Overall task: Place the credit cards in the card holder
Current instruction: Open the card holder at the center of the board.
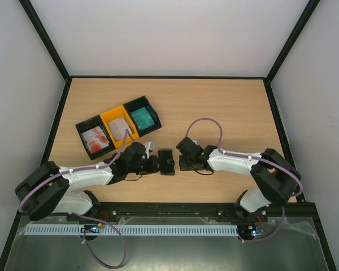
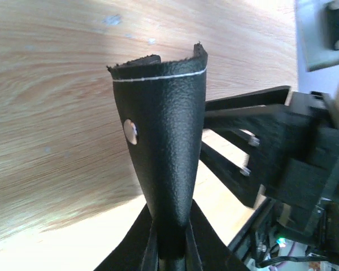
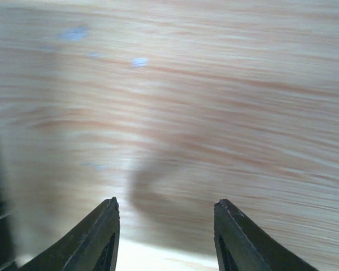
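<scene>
left claw [image 2: 169, 240] pinching card holder [image 2: 164, 141] | right claw [image 3: 166, 226] spread above table [image 3: 226, 84]

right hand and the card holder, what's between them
Nothing: the top view shows only a sliver of bare table between right hand and card holder.

left wrist view | card holder [image 2: 170, 113] pinched at near end by left gripper [image 2: 169, 240], fingers closed on it | black pebbled leather, widening toward far end, white stitch line under ragged top edge, round metal stud [image 2: 131, 131] on left face | right gripper [image 2: 240, 141] just beside holder at right, jaws apart | wood-grain table [image 2: 56, 113] below, blurred
</scene>
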You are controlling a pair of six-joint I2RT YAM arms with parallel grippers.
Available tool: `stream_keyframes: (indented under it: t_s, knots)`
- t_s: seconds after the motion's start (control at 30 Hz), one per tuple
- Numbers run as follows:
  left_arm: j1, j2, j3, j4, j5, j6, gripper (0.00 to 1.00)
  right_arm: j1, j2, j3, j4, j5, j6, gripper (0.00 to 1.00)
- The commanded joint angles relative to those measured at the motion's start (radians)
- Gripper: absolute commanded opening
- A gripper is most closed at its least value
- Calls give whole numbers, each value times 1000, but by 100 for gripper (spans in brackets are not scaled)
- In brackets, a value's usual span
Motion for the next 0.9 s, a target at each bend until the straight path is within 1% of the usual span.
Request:
stream_keyframes:
  t_s: [0.0,0.03,0.07,0.17,0.27,0.5,0.63,0.8,0.87]
  knots:
    - [6,-42,34,19,7,21,2,-4,-9,41,-152,287,44,44]
    - [6,-43,35,15,6,22,2,-4,-25,47,-146,284,44,44]
    - [8,-42,35,12,3,24,2,-4,-46,48,-119,245,39,44]
    - [7,-40,33,9,-2,27,2,-5,-114,33,-17,84,22,48]
    - [7,-34,35,12,-2,35,2,-4,-130,41,26,-36,25,51]
    - [8,-21,43,20,12,85,2,-4,-116,63,83,-175,47,53]
    - [7,-23,53,22,23,133,2,-4,-95,80,91,-207,65,54]
    - [7,-40,60,36,22,160,2,2,-46,87,22,-162,57,54]
    - [8,-50,67,23,-3,160,3,6,-35,76,-17,-125,51,53]
